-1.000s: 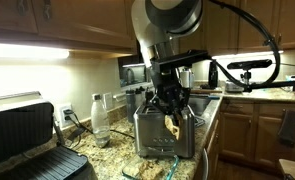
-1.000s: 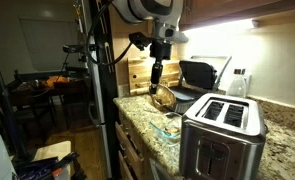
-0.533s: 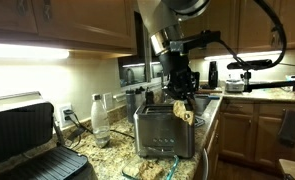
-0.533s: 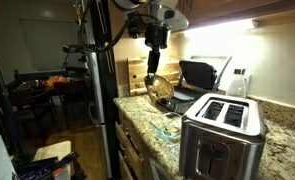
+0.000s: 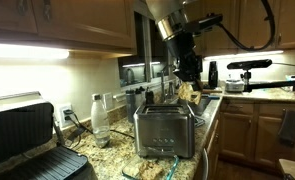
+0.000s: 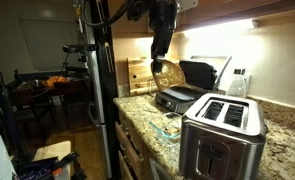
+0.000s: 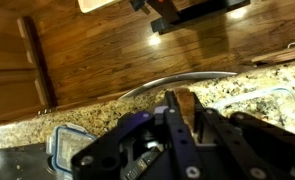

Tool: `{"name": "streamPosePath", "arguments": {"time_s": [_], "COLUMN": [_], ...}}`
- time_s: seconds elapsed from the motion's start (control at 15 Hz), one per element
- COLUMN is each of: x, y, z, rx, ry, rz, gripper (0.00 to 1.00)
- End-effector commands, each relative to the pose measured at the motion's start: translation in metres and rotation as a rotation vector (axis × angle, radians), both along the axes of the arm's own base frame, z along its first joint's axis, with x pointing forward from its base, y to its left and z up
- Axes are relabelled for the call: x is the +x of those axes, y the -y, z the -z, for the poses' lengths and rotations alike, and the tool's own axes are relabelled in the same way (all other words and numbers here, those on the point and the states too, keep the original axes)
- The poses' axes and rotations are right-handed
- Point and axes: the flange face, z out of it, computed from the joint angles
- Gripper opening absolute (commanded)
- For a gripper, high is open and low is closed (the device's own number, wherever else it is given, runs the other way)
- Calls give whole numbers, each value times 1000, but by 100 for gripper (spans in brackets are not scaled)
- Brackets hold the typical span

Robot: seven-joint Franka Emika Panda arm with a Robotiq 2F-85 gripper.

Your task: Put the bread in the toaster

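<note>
Now the hand (image 5: 187, 82) is clamped on the bread (image 5: 187, 94), which hangs edge-down beneath it. The toaster (image 5: 165, 130) stands on the bench (image 5: 112, 152), lower and off to one side, slots facing up.

Above the toaster (image 5: 165, 130) the air looks open up to the overhanging cabinets (image 5: 57, 20), while a bottle (image 5: 100, 118) stands near its side.
</note>
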Motion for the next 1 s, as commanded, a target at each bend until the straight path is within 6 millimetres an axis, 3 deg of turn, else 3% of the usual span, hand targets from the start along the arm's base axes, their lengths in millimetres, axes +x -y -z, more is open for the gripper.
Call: {"name": "streamPosePath", "arguments": {"time_s": [0.0,0.47,0.93], "x": [1,38,59], "y": [3,-17,6], "z": [-20,-20,-12], "rx": [-44,-27,-20], "ry": [-38,-60,-122], "rz": [-72,-188,-246], "gripper": [8,8,8]}}
